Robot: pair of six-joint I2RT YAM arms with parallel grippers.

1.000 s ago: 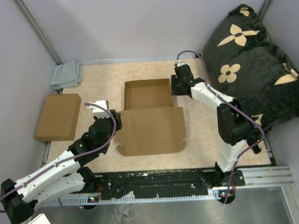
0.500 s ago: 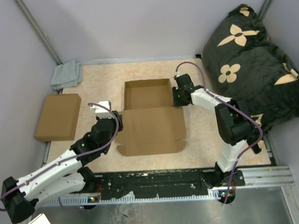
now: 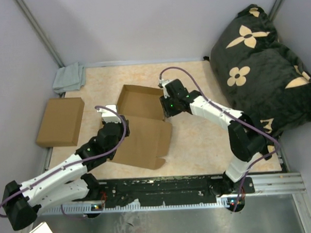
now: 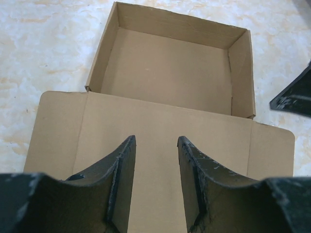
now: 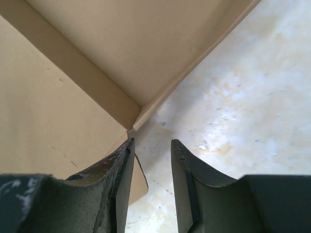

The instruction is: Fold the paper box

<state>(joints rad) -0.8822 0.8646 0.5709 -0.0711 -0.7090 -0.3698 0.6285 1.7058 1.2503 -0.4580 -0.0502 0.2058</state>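
At the far left corner of the pale marbled bench (image 3: 198, 145) I can see a crumpled grey cloth (image 3: 68, 78). Nearer to me is a closed, flat brown cardboard box (image 3: 60, 120), lying well apart from the work. Neither needs touching.

My left hand (image 4: 155, 141) is over the near-left part of the brown die-cut cardboard paper box (image 3: 143, 132), fingers spread with nothing between them. Through its wrist camera the flat lid panel (image 4: 160, 126) runs under the fingertips. Beyond it stands the shallow tray (image 4: 170, 68) with all four walls up. The paper box sits near the middle of the bench, skewed, with the tray toward the far side and the lid laid open toward me.

My right hand (image 5: 151, 143) is at the tray's right-hand corner, where the wall meets the lid hinge. Its fingers are apart, with bare bench showing in the gap. One finger lies right beside the cardboard corner, but I cannot tell whether it presses on it.

At the far right, a black cushion with tan flower shapes (image 3: 267, 65) rests at the bench's edge, out of the way.

I judge the tray formed, so closing the lid is the step in hand. The next move calls for getting a finger under the lid's near edge and swinging it over along the hinge crease. The other hand should steady the tray so it doesn't slide. Then the side tabs and front flap need tucking inside the walls.
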